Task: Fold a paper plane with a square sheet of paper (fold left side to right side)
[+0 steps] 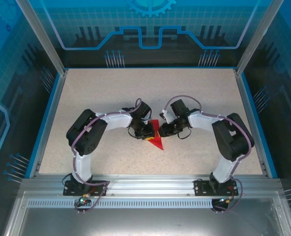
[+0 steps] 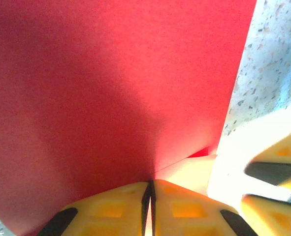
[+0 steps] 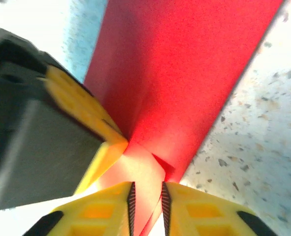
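At the middle of the table (image 1: 86,98), the left hand (image 2: 150,186) pinches the red paper (image 2: 111,73) tight; the right hand (image 3: 146,187) stands slightly apart around its edge.

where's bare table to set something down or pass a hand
Bare: the table's far half, beyond the left gripper and right gripper; also its near corners outside the left arm and right arm. Crowded: centre, where both grippers meet on the red paper.

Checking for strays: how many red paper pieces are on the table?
1: the bright red folded paper at the centre of the speckled table; another may lie hidden under it.
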You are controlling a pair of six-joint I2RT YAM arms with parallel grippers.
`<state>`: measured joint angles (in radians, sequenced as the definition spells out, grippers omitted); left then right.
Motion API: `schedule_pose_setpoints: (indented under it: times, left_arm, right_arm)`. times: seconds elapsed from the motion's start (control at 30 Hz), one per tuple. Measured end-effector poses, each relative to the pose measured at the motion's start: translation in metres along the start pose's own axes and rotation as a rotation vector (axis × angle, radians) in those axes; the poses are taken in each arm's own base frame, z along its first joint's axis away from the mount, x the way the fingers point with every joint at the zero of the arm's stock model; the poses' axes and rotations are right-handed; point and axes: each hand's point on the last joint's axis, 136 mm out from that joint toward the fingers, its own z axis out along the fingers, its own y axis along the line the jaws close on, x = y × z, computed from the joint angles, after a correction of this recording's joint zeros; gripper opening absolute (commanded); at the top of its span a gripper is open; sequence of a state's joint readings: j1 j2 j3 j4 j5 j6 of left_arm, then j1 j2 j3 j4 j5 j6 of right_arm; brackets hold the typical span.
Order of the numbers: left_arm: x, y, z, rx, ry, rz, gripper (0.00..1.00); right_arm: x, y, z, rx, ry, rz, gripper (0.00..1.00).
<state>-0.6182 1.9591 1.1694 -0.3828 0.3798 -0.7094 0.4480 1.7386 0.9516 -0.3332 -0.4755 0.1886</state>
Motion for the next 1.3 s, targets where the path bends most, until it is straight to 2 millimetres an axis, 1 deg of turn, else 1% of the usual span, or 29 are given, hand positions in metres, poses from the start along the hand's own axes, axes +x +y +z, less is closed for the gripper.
schedule_pose_setpoints:
  times: [0.1, 0.2, 0.3, 0.4, 0.47, 0.6, 0.73, 1.07, 1.2, 1.3]
  left_arm:
    - [0.0, 0.0, 0.0, 0.0, 0.0, 0.0, 0.15]
    - [0.0, 0.0, 0.0, 0.0, 0.0, 0.0, 0.15]
    - [0.0, 0.0, 0.0, -0.001, 0.001, 0.0, 0.15]
    - [0.0, 0.0, 0.0, -0.001, 0.001, -0.001, 0.15]
    - [0.0, 0.0, 0.0, -0.003, 0.002, -0.001, 0.16]
    - [-0.001, -0.001, 0.0, -0.006, 0.004, -0.003, 0.16]
    - [0.0, 0.0, 0.0, -0.007, 0.006, -0.004, 0.16]
    - [0.0, -0.001, 0.0, -0.012, 0.01, -0.006, 0.16]
    - [-0.001, -0.001, 0.0, -0.014, 0.012, -0.008, 0.16]
    - [-0.001, -0.001, 0.0, -0.016, 0.015, -0.009, 0.16]
  right_arm:
    - [-0.005, 0.008, -0.02, -0.003, -0.037, -0.007, 0.29]
    - [-0.001, 0.022, -0.03, -0.043, -0.043, -0.016, 0.28]
    - [0.016, 0.035, -0.024, -0.091, 0.004, 0.001, 0.28]
    - [0.036, 0.048, -0.011, -0.132, 0.073, 0.018, 0.28]
    - [0.045, 0.054, -0.002, -0.151, 0.115, 0.027, 0.27]
    - [0.056, 0.051, 0.015, -0.152, 0.177, 0.058, 0.26]
    - [0.061, 0.044, 0.022, -0.14, 0.206, 0.08, 0.26]
    - [0.063, 0.043, 0.024, -0.135, 0.212, 0.092, 0.25]
    - [0.074, 0.038, 0.026, -0.125, 0.233, 0.115, 0.25]
    - [0.077, 0.036, 0.027, -0.123, 0.236, 0.124, 0.24]
